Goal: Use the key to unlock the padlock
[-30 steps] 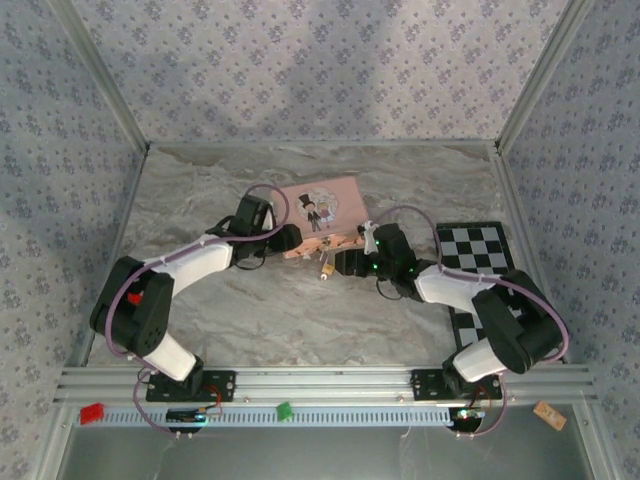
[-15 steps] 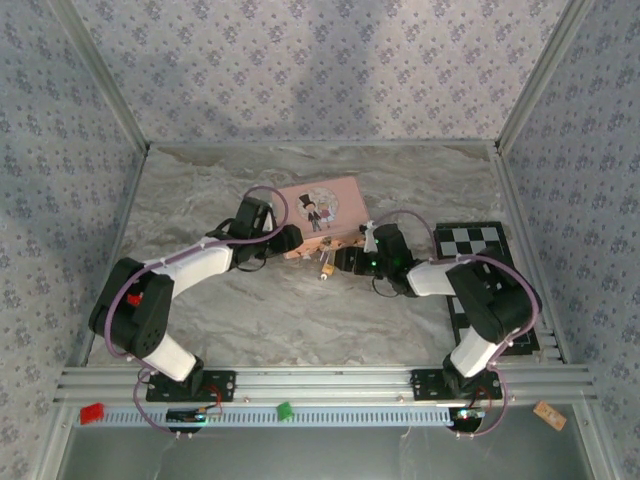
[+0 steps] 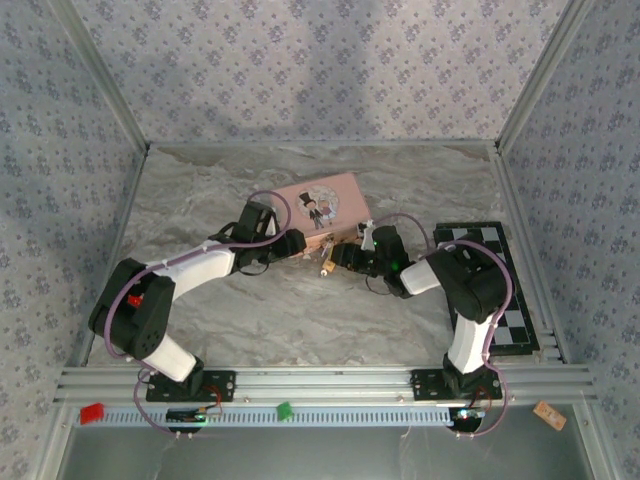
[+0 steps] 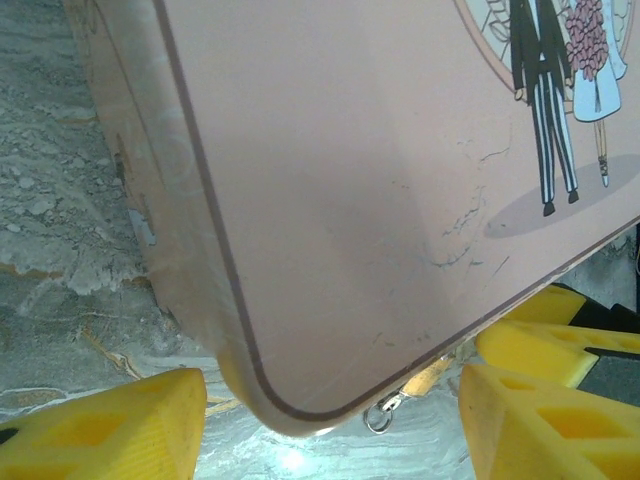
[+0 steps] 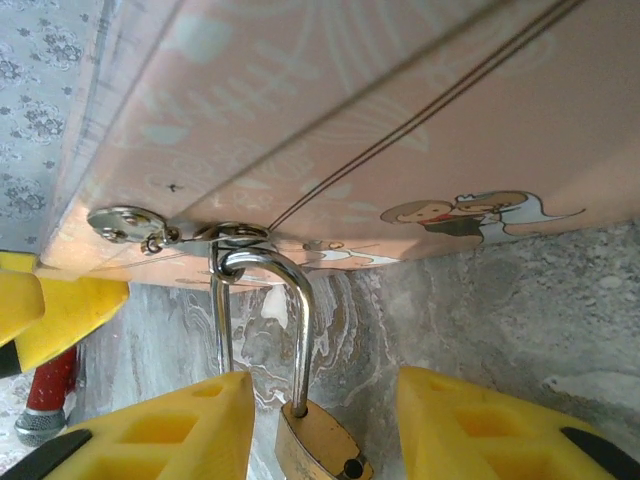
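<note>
- Our left gripper [image 4: 332, 380] waits at the near left corner of the pink box [image 4: 350, 200]. Its yellow fingers [image 4: 110, 425] stand apart, one on each side of that corner, and hold nothing. We think it is there to stop the box from sliding.
- The pink box lies flat with its latch [image 5: 190, 232] on the side facing the arms, so the lock is easy to reach.
- The padlock [image 5: 318, 447] hangs from that latch, just in front of the box. Its silver loop [image 5: 300, 300] goes through the latch ring and looks locked. The little keyhole has the key in it.
- Our right gripper [image 5: 325, 378] is also just in front of the box. Its fingers are apart with the padlock between them. They are close to it but not squeezing it. We think it wants to hold the lock steady.
- A checkered board [image 3: 478, 233] lies to the right of the box, under the right arm.
</note>
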You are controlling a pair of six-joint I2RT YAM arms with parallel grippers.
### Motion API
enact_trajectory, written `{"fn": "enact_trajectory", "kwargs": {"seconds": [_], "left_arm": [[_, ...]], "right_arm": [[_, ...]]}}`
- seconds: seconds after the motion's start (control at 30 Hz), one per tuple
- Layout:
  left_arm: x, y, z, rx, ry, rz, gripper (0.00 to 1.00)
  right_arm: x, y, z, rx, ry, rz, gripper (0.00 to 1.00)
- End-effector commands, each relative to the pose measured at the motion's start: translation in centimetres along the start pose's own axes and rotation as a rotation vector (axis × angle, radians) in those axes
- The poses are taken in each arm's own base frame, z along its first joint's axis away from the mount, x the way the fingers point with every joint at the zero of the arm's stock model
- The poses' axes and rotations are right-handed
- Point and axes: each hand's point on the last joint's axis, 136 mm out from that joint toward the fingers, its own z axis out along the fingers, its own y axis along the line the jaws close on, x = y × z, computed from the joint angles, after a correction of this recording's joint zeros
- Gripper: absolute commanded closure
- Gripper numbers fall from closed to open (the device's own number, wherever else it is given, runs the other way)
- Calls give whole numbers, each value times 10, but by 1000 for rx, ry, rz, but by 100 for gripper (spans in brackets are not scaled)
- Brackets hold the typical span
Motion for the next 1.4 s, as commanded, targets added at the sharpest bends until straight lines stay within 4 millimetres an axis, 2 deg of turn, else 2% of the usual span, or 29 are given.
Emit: {"fn": "enact_trajectory", "kwargs": {"seconds": [0.0,0.2,0.43,0.73,0.87,1.1,1.37], "left_arm": [[3,-7,0,27,8,0,32],[4,-9,-2,27,9,2,32],[5,-9,-1,25,18,3,32],[7,-9,-2,24,19,-3,33],[7,-10,-3,25,18,-2,33],[6,-11,-2,27,18,2,33],[6,-9,-3,27,11,-10,33]], "right_arm": [[-5,8,5,-49,-20,9,59],[-8,13,11,-103,-30,45,65],[-9,9,16,-126,-56,84,73],[-15,11,18,-132,-82,87,79],[-17,11,18,-128,-89,95,87],[-16,15,21,-135,-94,124,94],[-22,11,14,-134,-160,194,100]]}}
